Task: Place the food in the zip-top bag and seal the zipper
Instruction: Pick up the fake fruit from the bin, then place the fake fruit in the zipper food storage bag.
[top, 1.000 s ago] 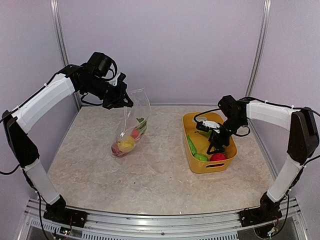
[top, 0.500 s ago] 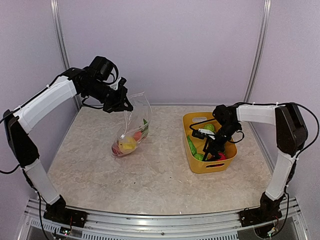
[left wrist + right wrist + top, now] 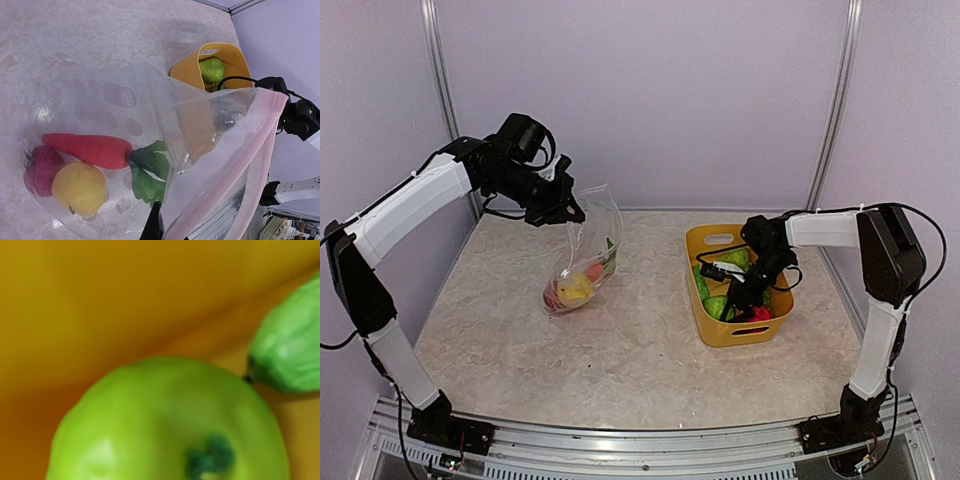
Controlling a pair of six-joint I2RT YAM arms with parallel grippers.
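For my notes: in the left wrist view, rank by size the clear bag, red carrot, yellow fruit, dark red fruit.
Clear plastic bag
Long red toy carrot, round yellow toy fruit: alike
Round dark red toy fruit

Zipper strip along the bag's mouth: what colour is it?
Pale pink; the zipper strip shows best in the left wrist view.

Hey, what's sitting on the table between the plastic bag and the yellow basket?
Nothing. In the top view, only bare table shows between the zip-top bag and the yellow basket.
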